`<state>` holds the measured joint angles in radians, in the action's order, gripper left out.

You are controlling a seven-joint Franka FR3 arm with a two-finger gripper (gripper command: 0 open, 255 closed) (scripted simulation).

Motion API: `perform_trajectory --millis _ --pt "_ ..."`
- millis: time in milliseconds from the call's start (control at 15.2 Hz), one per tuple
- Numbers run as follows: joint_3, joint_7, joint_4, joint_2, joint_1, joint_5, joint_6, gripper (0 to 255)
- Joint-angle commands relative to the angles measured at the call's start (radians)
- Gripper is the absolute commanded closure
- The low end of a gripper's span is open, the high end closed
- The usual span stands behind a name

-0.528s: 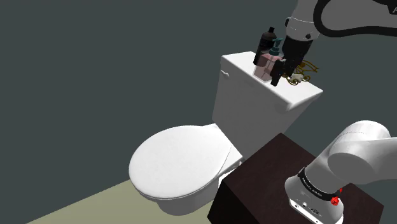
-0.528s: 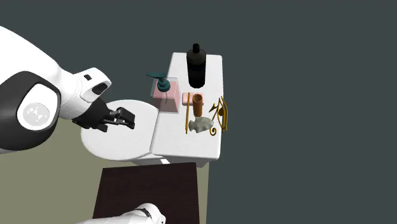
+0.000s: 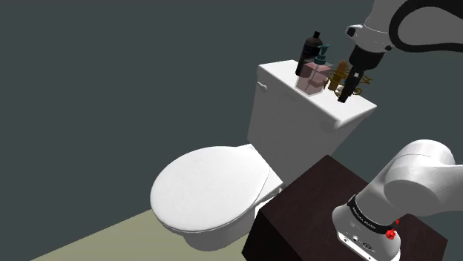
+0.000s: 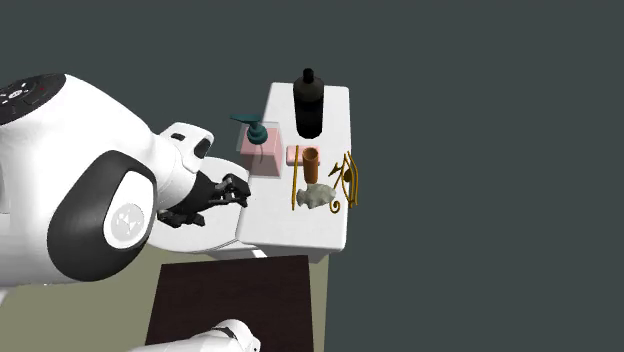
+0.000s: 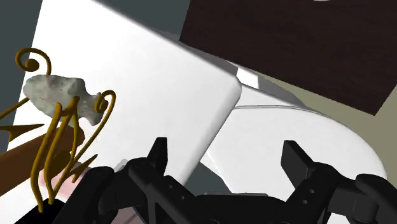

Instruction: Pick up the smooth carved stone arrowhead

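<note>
Arrowhead (image 4: 317, 196), a pale grey lump, lies on the toilet tank lid (image 4: 288, 226) near the end closest to my stand (image 4: 230, 295), among the curls of a gold wire ornament (image 4: 347, 180). My gripper (image 4: 238, 190) hangs at the lid's front edge, fingers spread apart and empty.

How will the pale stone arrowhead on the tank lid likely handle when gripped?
The arrowhead looks rigid and lumpy, so it probably won't roll. Its uneven faces may twist in a grasp. The gold wire ornament stands close by, so a push could snag.
</note>
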<state>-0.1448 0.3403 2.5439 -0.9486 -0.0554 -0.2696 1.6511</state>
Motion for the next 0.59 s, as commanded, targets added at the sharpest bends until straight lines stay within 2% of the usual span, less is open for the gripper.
perform_trajectory --millis 0,330,528 --pt "-0.072 0.15 0.028 -0.04 -0.013 -0.064 0.01 0" --pt "-0.265 0.498 0.017 -0.049 -0.055 -0.213 0.059 0" --pt "-0.384 0.702 -0.022 -0.02 -0.1 -0.289 0.099 0"
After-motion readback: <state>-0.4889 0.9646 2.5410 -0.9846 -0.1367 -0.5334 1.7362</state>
